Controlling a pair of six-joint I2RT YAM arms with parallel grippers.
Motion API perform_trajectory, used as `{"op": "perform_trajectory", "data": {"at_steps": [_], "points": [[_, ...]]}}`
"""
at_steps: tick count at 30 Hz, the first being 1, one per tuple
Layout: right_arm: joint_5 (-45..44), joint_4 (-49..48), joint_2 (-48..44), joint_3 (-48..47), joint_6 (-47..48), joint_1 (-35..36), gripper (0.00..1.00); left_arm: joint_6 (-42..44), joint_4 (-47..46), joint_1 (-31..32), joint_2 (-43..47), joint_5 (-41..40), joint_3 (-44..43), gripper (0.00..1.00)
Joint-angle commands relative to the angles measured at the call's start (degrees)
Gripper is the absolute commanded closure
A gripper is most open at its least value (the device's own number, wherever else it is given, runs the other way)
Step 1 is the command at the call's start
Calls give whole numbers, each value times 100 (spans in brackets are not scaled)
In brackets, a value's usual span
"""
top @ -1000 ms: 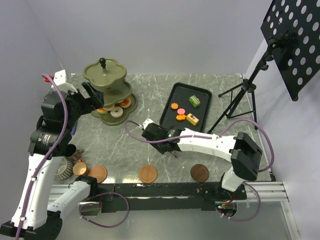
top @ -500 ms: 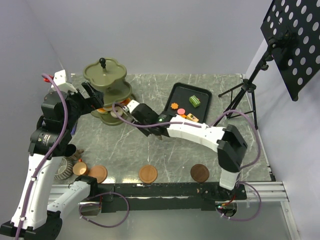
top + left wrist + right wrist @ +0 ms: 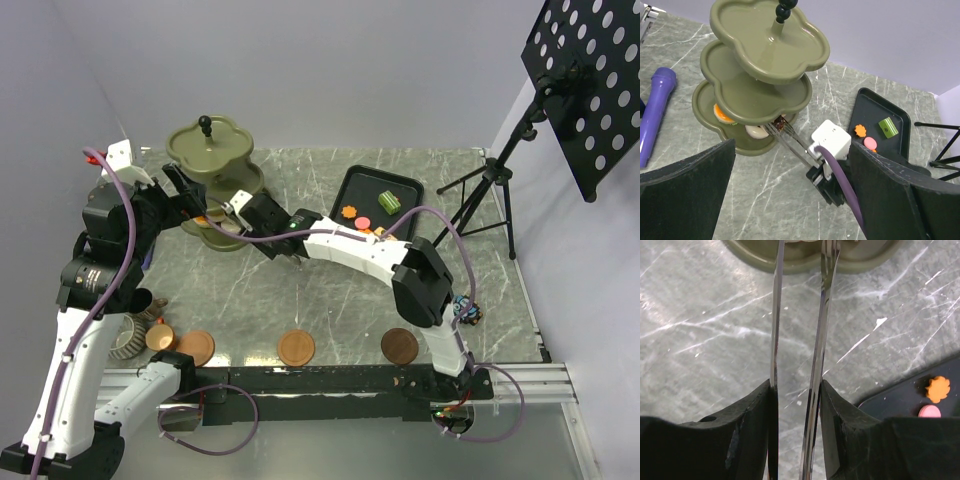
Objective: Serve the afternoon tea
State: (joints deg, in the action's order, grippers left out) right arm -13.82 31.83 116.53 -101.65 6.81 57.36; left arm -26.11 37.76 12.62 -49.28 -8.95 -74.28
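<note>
Right gripper [image 3: 796,390] pinches the tongs [image 3: 819,340] at the stand's [image 3: 740,30] bottom tier, left gripper [image 3: 790,192] spread wide — some pastries [image 3: 722,114] are on it, but the tray pastries [image 3: 390,201] and cups [image 3: 127,338] wait.

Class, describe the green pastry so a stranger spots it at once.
Find the black tray right of the olive tiered stand. Near its far end lies a block-shaped pastry, the only green one among orange and pink.
</note>
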Motion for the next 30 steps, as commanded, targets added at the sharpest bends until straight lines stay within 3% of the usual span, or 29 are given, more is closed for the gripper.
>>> {"op": "perform_trajectory", "data": {"at_steps": [1, 11, 24, 30], "points": [[-6, 15, 194, -487, 75, -120, 64, 124, -67, 12, 94, -89, -201, 0], [108, 68, 423, -628, 136, -173, 59, 106, -93, -5, 94, -54, -201, 0], [47, 69, 467, -769, 163, -182, 39, 106, -93, -5, 111, -45, -175, 0], [-41, 7, 222, -646, 102, -173, 35, 106, -84, -5, 111, -63, -175, 0]]}}
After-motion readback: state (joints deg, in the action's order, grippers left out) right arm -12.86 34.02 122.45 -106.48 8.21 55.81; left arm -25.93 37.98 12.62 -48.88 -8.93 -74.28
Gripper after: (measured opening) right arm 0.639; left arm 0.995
